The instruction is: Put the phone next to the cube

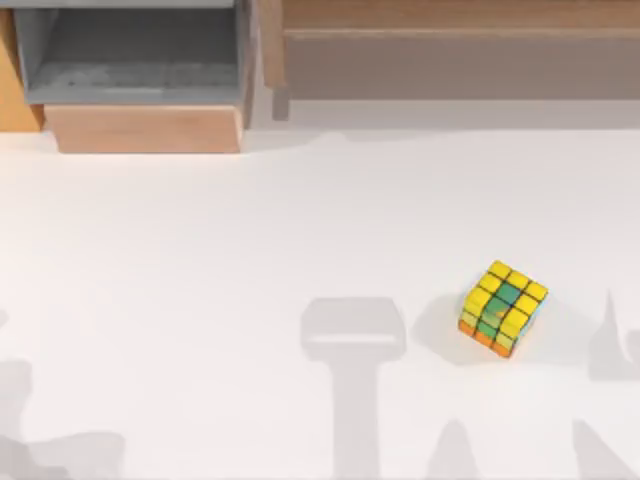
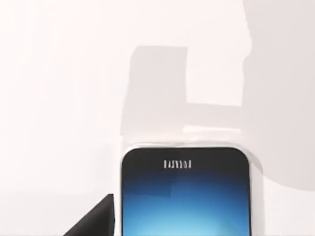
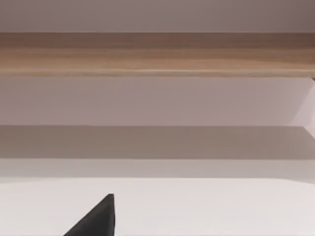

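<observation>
The phone (image 2: 185, 194) sits right under my left tool, long axis running away from the wrist camera, apparently held, though its grip can't be confirmed. The cube (image 1: 503, 309) rests near the surface's right edge.

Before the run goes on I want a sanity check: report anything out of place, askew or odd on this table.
One oddity: the small, mostly yellow puzzle cube on the white table at the right sits turned askew to the table's edges. The slim white-rimmed phone with a blue screen fills the left wrist view close up, looking intact. Nothing spilled or damaged.
</observation>
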`<move>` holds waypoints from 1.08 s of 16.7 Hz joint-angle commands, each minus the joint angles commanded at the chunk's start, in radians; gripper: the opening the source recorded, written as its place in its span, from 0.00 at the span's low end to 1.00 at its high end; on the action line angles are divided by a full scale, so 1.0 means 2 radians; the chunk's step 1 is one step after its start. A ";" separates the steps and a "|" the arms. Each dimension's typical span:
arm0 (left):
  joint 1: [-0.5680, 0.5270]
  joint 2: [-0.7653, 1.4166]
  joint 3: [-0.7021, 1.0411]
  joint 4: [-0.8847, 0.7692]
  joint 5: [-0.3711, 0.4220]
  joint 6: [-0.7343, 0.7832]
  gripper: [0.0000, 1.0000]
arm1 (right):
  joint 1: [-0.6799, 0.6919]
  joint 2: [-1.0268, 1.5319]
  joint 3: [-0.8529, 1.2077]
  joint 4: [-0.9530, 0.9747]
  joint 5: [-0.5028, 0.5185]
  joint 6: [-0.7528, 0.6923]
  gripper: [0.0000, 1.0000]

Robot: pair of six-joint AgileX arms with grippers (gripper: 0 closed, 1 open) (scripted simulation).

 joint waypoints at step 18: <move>0.107 0.247 0.080 -0.083 0.001 0.083 1.00 | 0.000 0.000 0.000 0.000 0.000 0.000 1.00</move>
